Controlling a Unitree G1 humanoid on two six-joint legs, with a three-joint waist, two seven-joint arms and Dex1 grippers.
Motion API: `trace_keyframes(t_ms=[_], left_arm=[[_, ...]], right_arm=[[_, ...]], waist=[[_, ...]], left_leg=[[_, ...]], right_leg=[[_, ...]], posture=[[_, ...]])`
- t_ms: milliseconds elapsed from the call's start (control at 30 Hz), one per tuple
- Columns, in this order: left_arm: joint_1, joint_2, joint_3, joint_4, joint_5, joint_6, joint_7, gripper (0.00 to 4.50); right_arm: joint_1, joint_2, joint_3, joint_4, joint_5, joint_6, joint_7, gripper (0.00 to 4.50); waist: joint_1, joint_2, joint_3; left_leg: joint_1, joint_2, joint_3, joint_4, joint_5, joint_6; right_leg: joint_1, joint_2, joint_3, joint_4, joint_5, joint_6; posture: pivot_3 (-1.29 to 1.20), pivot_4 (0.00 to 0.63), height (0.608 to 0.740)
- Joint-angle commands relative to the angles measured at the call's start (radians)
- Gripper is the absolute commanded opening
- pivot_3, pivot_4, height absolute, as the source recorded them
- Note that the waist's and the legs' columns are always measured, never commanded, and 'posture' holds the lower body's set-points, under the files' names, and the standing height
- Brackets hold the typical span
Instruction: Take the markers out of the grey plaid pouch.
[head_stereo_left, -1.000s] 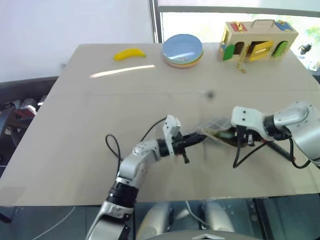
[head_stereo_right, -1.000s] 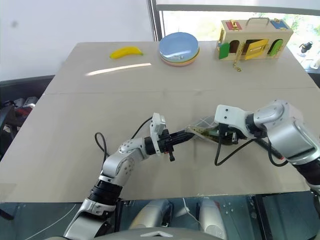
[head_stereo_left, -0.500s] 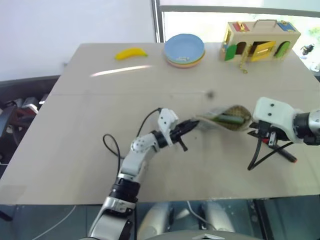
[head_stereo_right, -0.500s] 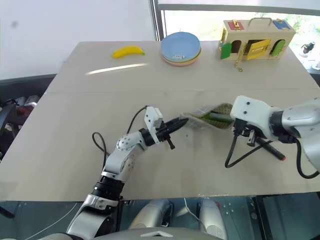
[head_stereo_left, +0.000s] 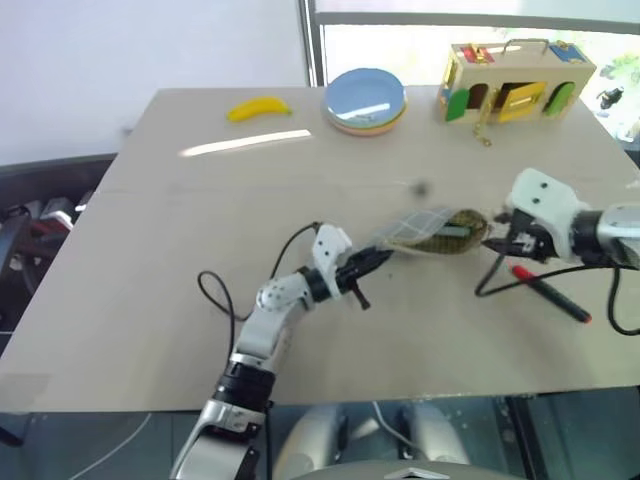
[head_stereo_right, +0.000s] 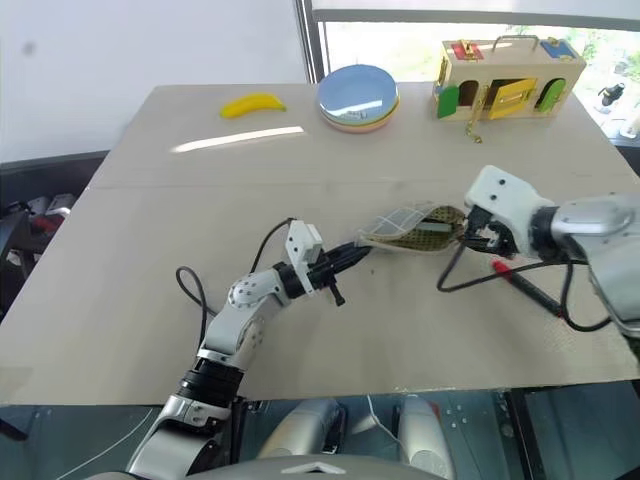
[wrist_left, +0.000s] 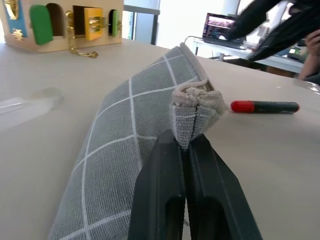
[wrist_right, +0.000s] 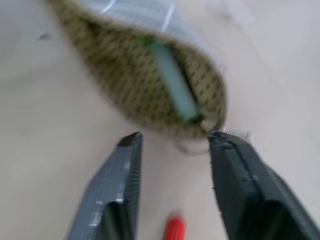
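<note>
Table room: the pale beige tabletop lies bare on the left and along the near edge; a yellow banana, a stack of pastel plates and a wooden latch-board house stand along the far edge, well apart from the arms.
Left gripper: its black fingers are pressed together, pinching a corner of the grey plaid fabric pouch, which sags to the table.
Pouch: its mouth gapes towards the right gripper, showing tan dotted lining and a green marker inside.
Right gripper: fingers spread, empty, just short of the pouch mouth.
Red marker: on the table, just nearer than the right gripper.
Change: a second ago the right gripper was at the pouch mouth; it has since drawn back to the right and the red marker now lies free.
</note>
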Motion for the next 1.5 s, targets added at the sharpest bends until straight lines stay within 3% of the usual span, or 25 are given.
trace_keyframes(t_ms=[33, 300, 500, 700, 733, 767, 800, 867, 1033, 1267, 1500], left_arm=[[0.006, -0.006, -0.008, -0.058, -0.027, 0.012, -0.014, 0.0], [0.006, -0.004, -0.014, -0.073, -0.044, 0.039, -0.026, 0.0], [-0.004, -0.007, -0.013, -0.067, -0.053, 0.057, -0.036, 0.0], [-0.01, -0.007, -0.006, -0.062, -0.053, 0.064, -0.039, 0.0], [-0.01, -0.006, -0.004, -0.062, -0.053, 0.066, -0.037, 0.0], [-0.01, -0.006, -0.003, -0.064, -0.053, 0.067, -0.036, 0.0], [-0.008, -0.004, -0.001, -0.065, -0.052, 0.069, -0.033, 0.0], [-0.005, -0.003, 0.0, -0.066, -0.05, 0.071, -0.031, 0.0], [-0.002, -0.006, 0.0, -0.069, -0.048, 0.074, -0.028, 0.0], [-0.009, 0.0, 0.007, -0.056, -0.043, 0.071, -0.029, 0.0], [-0.01, 0.004, 0.01, -0.048, -0.038, 0.066, -0.027, 0.0]], right_arm=[[-0.042, 0.038, 0.044, 0.044, -0.018, -0.056, -0.01, 2.35], [-0.101, 0.176, 0.126, 0.291, -0.063, -0.174, -0.028, 2.35], [-0.165, 0.242, 0.213, 0.533, -0.184, -0.388, -0.044, 2.35], [-0.175, 0.297, 0.275, 0.712, -0.245, -0.513, 0.016, 2.35], [-0.174, 0.302, 0.27, 0.716, -0.242, -0.513, 0.025, 1.83], [-0.173, 0.304, 0.266, 0.715, -0.243, -0.513, 0.032, 1.65], [-0.171, 0.301, 0.259, 0.707, -0.246, -0.515, 0.033, 1.05], [-0.167, 0.291, 0.25, 0.678, -0.254, -0.514, 0.042, 0.45], [-0.153, 0.242, 0.218, 0.486, -0.252, -0.443, 0.079, 0.33], [-0.114, 0.066, 0.15, 0.069, -0.203, -0.221, 0.181, 0.32], [-0.081, -0.057, 0.041, -0.153, -0.11, -0.044, 0.209, 0.32]], waist=[[0.001, 0.0, 0.0], [-0.001, 0.0, 0.0], [-0.002, 0.0, 0.0], [-0.008, 0.0, 0.0], [-0.01, 0.0, -0.001], [-0.011, 0.0, -0.001], [-0.011, 0.0, -0.001], [-0.011, -0.001, -0.001], [-0.013, 0.0, -0.001], [-0.002, 0.001, 0.0], [0.0, 0.001, 0.0]], left_leg=[[0.0, 0.0, -0.001, 0.0, 0.0, 0.0], [0.0, 0.0, -0.001, 0.0, 0.0, 0.0], [0.0, 0.0, -0.001, 0.0, 0.0, 0.0], [0.001, 0.0, 0.0, 0.0, 0.0, 0.0], [0.001, 0.0, 0.0, 0.0, 0.0, 0.0], [0.002, 0.0, 0.0, 0.0, 0.0, 0.0], [0.002, 0.0, 0.0, 0.001, 0.0, 0.0], [0.002, 0.0, -0.001, 0.001, 0.0, 0.0], [0.001, 0.0, -0.001, 0.0, 0.0, 0.0], [-0.001, 0.0, -0.001, 0.0, 0.0, 0.0], [-0.001, 0.0, -0.001, 0.0, 0.0, 0.0]], right_leg=[[0.0, 0.0, 0.0, 0.0, 0.0, 0.0], [0.0, 0.0, -0.001, -0.001, 0.0, 0.0], [0.0, 0.0, -0.001, 0.0, 0.0, 0.0], [0.0, 0.001, -0.001, 0.0, 0.0, 0.0], [0.0, 0.001, -0.001, 0.0, 0.0, 0.0], [0.001, 0.001, -0.001, 0.001, 0.0, 0.0], [0.001, 0.001, 0.0, 0.001, 0.0, 0.0], [0.001, 0.001, 0.0, 0.002, 0.0, 0.0], [0.0, 0.001, 0.0, 0.001, 0.0, 0.0], [-0.001, 0.0, -0.001, 0.0, 0.0, 0.0], [-0.001, 0.0, -0.001, 0.0, 0.0, 0.0]], posture=[[0.0, 0.15, 0.74], [0.0, 0.15, 0.74], [0.0, 0.15, 0.74], [0.0, 0.15, 0.74], [0.0, 0.15, 0.74], [0.0, 0.15, 0.74], [0.0, 0.15, 0.74], [0.0, 0.15, 0.74], [0.0, 0.15, 0.74], [0.0, 0.15, 0.74], [0.0, 0.15, 0.74]])
